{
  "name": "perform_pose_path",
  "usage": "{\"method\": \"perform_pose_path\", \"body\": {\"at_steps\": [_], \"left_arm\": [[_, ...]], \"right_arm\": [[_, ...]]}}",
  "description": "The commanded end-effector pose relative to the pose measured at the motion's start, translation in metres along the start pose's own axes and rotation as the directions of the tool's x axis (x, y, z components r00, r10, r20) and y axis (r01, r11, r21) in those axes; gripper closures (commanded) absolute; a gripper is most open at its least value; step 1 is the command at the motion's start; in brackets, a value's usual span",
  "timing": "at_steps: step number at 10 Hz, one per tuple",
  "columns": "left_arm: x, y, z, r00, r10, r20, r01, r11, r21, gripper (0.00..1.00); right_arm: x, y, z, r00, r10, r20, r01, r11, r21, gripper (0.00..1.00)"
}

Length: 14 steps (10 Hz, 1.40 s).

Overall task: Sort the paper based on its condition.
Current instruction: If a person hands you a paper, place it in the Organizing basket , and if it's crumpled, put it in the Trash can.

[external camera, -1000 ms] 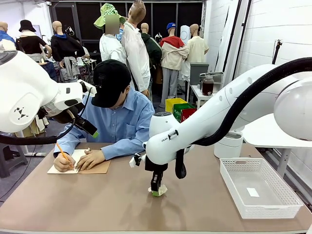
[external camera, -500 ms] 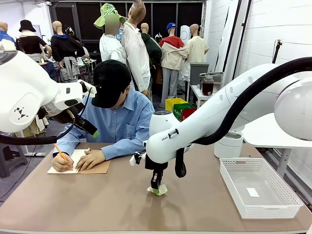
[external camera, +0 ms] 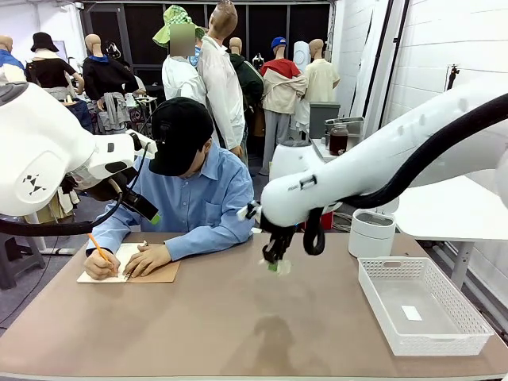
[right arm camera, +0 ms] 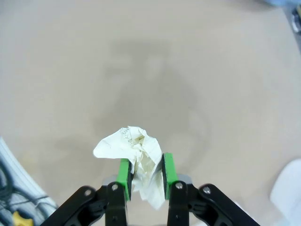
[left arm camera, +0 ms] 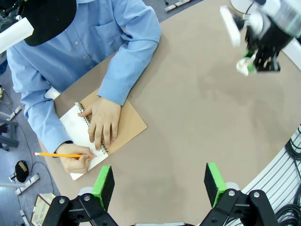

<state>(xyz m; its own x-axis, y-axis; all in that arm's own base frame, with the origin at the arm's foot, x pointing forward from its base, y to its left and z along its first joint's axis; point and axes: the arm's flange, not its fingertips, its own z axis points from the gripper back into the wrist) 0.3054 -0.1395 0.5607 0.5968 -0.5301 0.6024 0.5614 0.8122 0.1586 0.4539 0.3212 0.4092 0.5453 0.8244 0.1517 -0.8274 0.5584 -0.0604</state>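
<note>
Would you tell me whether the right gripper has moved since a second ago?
Yes. The right gripper, shut on the crumpled paper, has risen off the table and shifted toward the far side of the table.

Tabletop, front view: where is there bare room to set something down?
The brown tabletop is bare across its middle and near edge, between the brown-covered spiral notebook and the white perforated plastic basket. Crowded: the far left, where the person's hands rest on the notebook. The right gripper, holding crumpled white paper, hangs above the middle.

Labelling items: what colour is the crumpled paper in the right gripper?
The crumpled paper is off-white, clearest in the right wrist view.
</note>
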Motion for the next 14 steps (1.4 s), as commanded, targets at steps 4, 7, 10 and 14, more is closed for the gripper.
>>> {"method": "perform_pose_path", "body": {"at_steps": [4,7,10,14], "left_arm": [[0.0,0.0,0.0,1.0,0.001,0.001,-0.001,1.0,-0.001,0.0],[0.0,0.0,0.0,1.0,0.001,0.001,-0.001,1.0,-0.001,0.0],[0.0,0.0,0.0,1.0,0.001,0.001,-0.001,1.0,-0.001,0.0],[0.0,0.0,0.0,1.0,0.001,0.001,-0.001,1.0,-0.001,0.0]], "right_arm": [[-0.016,-0.065,0.039,0.944,-0.329,-0.039,0.326,0.944,-0.058,0.66],[-0.026,-0.067,0.039,0.957,-0.292,-0.005,0.291,0.955,-0.055,0.66],[-0.025,-0.068,0.042,0.951,-0.308,-0.017,0.307,0.95,-0.052,0.66],[-0.003,-0.101,0.067,0.537,-0.819,0.201,0.839,0.493,-0.231,0.66]]}}
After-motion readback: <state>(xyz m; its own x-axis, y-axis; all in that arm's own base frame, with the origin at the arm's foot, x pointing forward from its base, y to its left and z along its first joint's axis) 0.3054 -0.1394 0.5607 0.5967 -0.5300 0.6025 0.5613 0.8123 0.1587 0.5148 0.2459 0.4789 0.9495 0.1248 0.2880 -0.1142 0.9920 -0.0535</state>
